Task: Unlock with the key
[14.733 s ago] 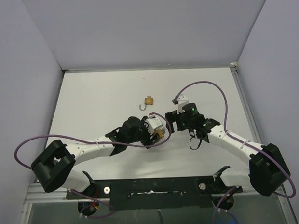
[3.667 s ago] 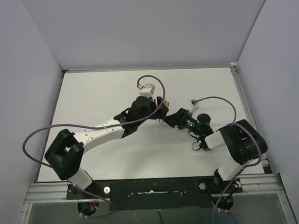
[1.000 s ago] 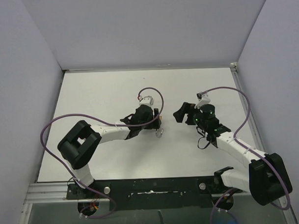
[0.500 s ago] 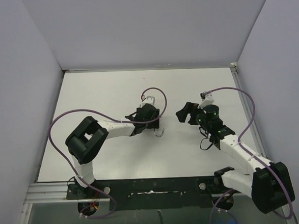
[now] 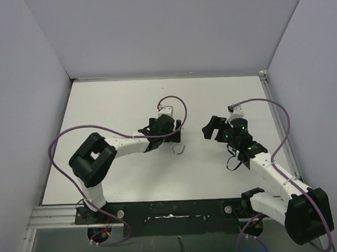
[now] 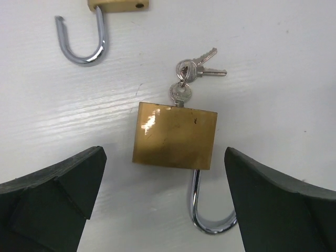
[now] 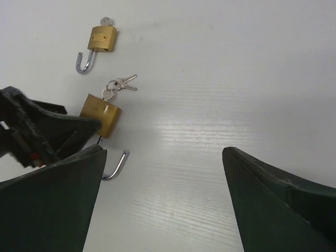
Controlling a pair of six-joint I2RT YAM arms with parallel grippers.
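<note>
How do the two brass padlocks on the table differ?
The big padlock has a clearly wider body than the small padlock. The big padlock's key carries two spare keys; the small padlock shows only a key head. Both are brass, lying flat, shackles open.

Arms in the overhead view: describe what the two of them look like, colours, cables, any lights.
Both the left arm and the right arm have white links joined by black joint housings. A purple cable loops along the left one, and another purple cable along the right. A green light glows near the right wrist. In the wrist views the jaws are black, blunt wedges.
</note>
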